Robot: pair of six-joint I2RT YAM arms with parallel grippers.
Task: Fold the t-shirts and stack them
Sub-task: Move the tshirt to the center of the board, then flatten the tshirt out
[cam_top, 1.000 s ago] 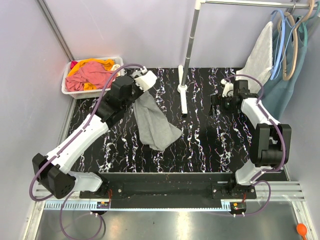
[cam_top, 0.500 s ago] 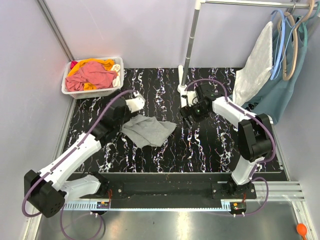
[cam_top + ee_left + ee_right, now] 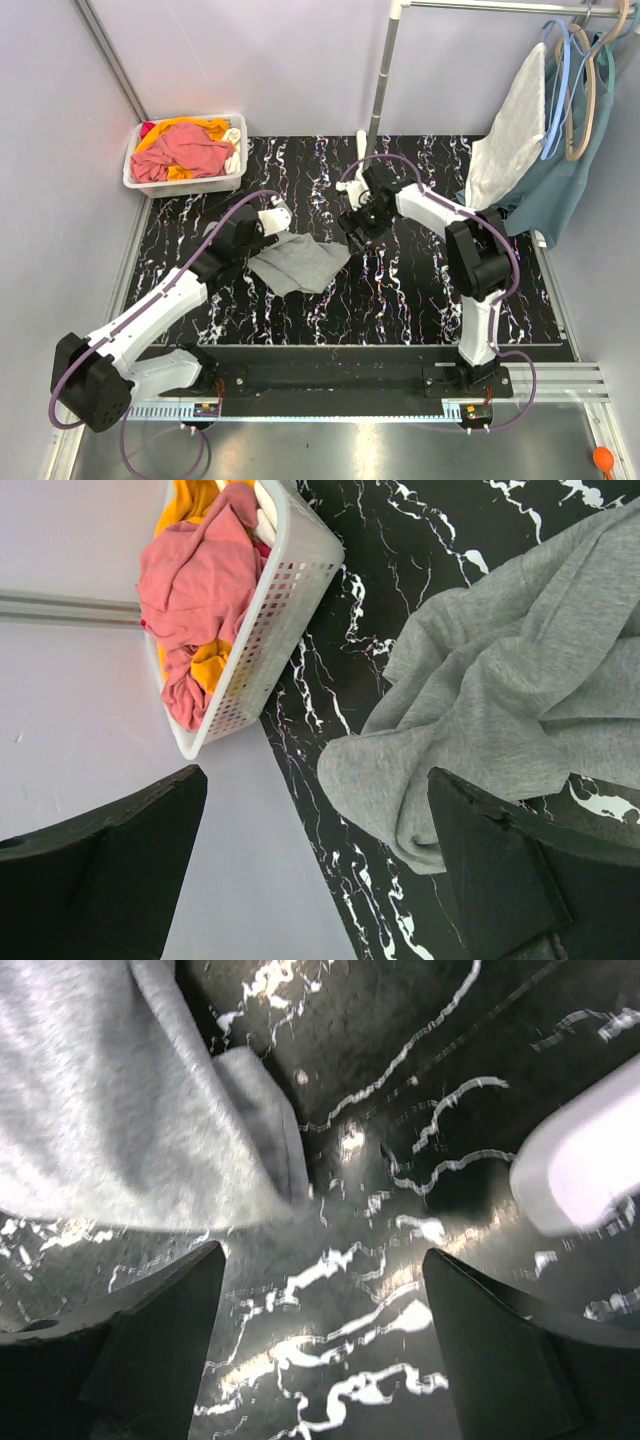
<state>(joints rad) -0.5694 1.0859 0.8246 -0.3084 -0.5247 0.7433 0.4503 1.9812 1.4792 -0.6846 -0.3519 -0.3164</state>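
Observation:
A grey t-shirt (image 3: pixel 298 263) lies crumpled on the black marbled table (image 3: pixel 420 290), left of centre. My left gripper (image 3: pixel 262 240) hovers at its left edge, open, with nothing between its fingers. In the left wrist view, the left gripper (image 3: pixel 315 880) is wide apart over the table edge, and the grey t-shirt (image 3: pixel 500 690) lies loose beside the right finger (image 3: pixel 530 880). My right gripper (image 3: pixel 350 231) is open, just off the shirt's right corner. In the right wrist view, the right gripper (image 3: pixel 320 1350) frames bare table, with the grey t-shirt (image 3: pixel 120 1110) ahead at upper left.
A white basket (image 3: pixel 229 180) of pink and orange shirts (image 3: pixel 180 150) stands at the back left, also seen as the basket (image 3: pixel 280 600) in the left wrist view. A clothes rack pole (image 3: pixel 380 90) rises at the back centre. Garments on hangers (image 3: pixel 550 130) hang at the back right.
The left gripper has let go of the grey t-shirt, which dropped from hanging to a heap on the table, and the arm lowered. The right arm swung left to the shirt's right corner.

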